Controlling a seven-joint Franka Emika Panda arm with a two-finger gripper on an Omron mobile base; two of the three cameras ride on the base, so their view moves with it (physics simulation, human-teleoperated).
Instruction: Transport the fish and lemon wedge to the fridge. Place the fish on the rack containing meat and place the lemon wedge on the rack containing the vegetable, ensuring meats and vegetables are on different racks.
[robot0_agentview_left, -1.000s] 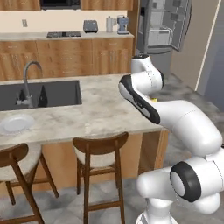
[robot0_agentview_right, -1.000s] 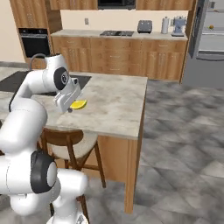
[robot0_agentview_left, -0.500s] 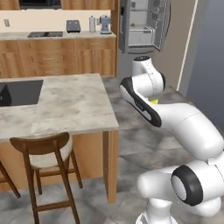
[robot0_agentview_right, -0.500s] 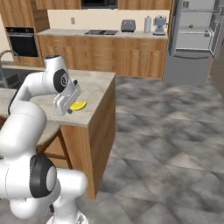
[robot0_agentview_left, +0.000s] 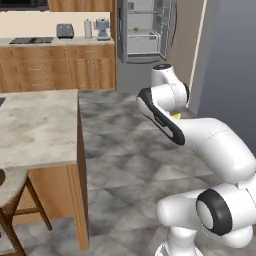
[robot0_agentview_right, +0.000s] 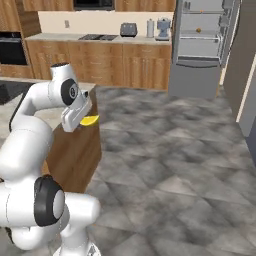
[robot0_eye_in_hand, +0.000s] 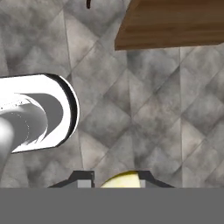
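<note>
We see our claw (robot0_eye_in_hand: 113, 179) pinching the lemon wedge (robot0_agentview_right: 89, 120), with one dark finger on each side of it. In the right base view the yellow wedge sticks out past the end of the arm, up in the air, in front of the wooden end of the table (robot0_agentview_left: 35, 125). In the left base view only a tiny yellow bit (robot0_agentview_left: 176, 115) peeks out behind the white arm. Looking down from the hand, we see the grey stone floor (robot0_eye_in_hand: 131, 109) under the wedge. The fridge (robot0_agentview_right: 202, 45) stands far off at the back with its doors open. On a shelf inside is a small round thing (robot0_agentview_right: 198, 30), too tiny for us to name.
</note>
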